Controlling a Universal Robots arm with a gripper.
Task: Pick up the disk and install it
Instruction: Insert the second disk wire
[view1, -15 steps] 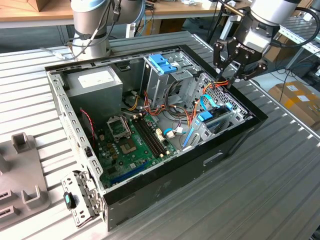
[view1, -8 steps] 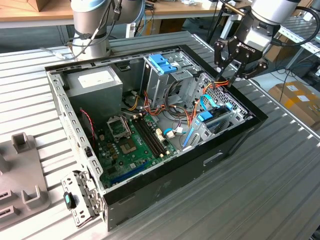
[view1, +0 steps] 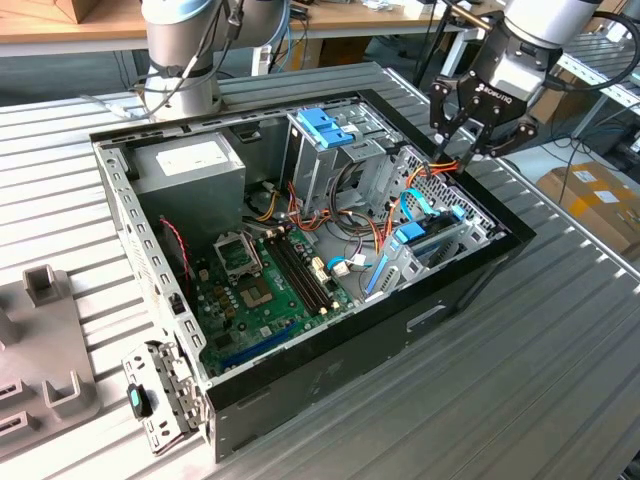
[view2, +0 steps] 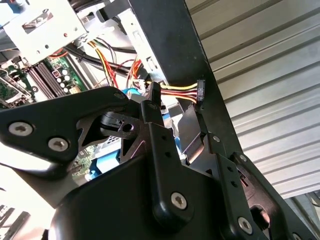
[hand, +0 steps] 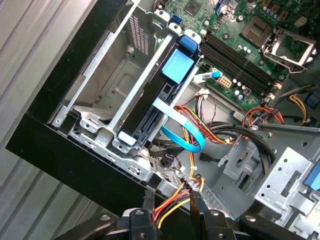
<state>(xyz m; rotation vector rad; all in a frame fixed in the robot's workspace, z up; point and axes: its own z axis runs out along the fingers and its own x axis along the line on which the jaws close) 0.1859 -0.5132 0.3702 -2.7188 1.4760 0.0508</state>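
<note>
1. Count: one gripper (view1: 466, 150), one open computer case (view1: 330, 395), one disk (view1: 432, 245), one tall drive cage (view1: 335, 160) topped by a blue latch (view1: 325, 125), one power supply (view1: 190, 165) and one motherboard (view1: 260, 285). All rest on one slatted metal table (view1: 560, 380).
2. Count of cabling near the tool: one bundle of red, yellow and orange wires (hand: 172, 202) and one flat light-blue cable (hand: 182, 142) that loops off the disk's near end.
3. Hard to make out: in the first wrist view the disk (hand: 150, 107) appears as a dark slab on edge in a low metal bay, with a light-blue carrier tab at its far end; its broad face cannot be read. The gripper body is cut off by the frame edge in both wrist views. Grey fixtures (view1: 50, 290) at the exterior view's left are partly cropped.
4. Pincer state: part open around the wire bundle, which runs across between the two fingertips (view2: 155, 100) over the case's rim.
5. Relation: the disk sits inside the case, seated in the bay by the front corner, below the gripper and apart from it, between the gripper and the motherboard.
</note>
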